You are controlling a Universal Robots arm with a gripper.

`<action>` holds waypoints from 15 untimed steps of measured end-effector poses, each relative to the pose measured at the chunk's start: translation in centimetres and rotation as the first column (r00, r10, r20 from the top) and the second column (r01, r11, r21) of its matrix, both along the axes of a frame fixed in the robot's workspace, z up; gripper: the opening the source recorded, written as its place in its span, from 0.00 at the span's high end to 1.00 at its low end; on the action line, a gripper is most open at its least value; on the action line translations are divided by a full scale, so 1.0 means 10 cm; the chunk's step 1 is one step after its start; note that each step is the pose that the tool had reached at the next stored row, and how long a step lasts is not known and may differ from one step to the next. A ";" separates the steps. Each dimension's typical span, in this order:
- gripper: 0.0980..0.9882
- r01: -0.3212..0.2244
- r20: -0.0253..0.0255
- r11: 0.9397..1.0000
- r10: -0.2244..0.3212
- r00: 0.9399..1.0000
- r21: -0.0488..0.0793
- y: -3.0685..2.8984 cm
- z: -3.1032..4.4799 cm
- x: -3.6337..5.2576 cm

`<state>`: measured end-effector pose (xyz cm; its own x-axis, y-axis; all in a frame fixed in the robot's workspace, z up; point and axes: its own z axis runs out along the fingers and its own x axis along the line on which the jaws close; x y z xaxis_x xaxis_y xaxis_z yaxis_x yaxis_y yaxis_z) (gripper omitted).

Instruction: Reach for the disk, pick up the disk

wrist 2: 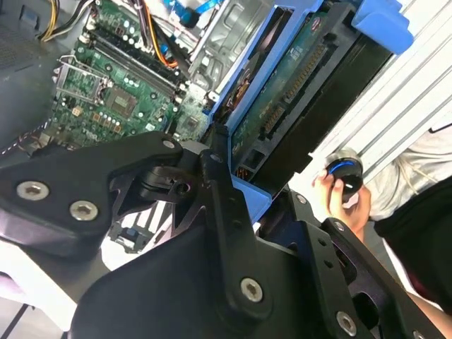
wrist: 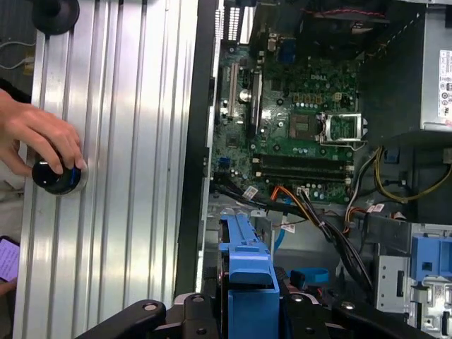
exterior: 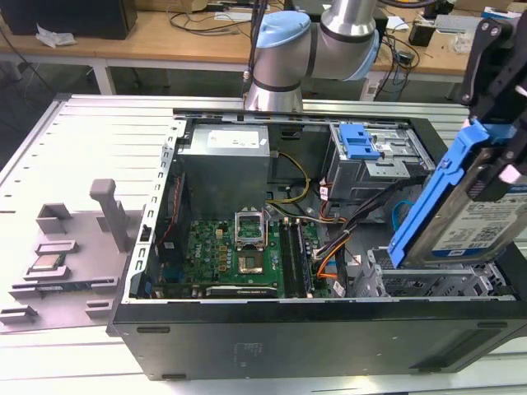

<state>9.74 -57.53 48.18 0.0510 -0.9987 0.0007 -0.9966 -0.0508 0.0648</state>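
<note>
Pick-up step: the gripper [exterior: 504,123], clamped on the disk [exterior: 461,206], holds it tilted above the case's [exterior: 329,337] three-o'clock end; lifting demands clearance.

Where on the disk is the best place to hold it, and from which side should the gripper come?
By the long edges of its blue bracket, fingers closing across the thin body. The disk is tilted up out of the computer case, label facing sideways, so coming from above its raised end suits it. The gripper appears to hold it there already.
</note>
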 end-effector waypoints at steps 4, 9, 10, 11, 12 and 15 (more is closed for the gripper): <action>0.70 0.000 0.000 1.000 0.000 1.000 0.000 0.009 -0.017 0.132; 0.70 0.007 0.000 1.000 -0.007 1.000 -0.001 0.068 -0.063 0.189; 0.70 0.008 0.000 1.000 -0.008 1.000 -0.001 0.073 -0.072 0.188; 0.70 0.008 0.000 1.000 -0.008 1.000 -0.001 0.077 -0.076 0.183; 0.70 0.010 0.000 1.000 -0.010 1.000 -0.001 0.089 -0.083 0.166; 0.70 0.015 0.000 1.000 -0.015 1.000 -0.001 0.136 -0.117 0.113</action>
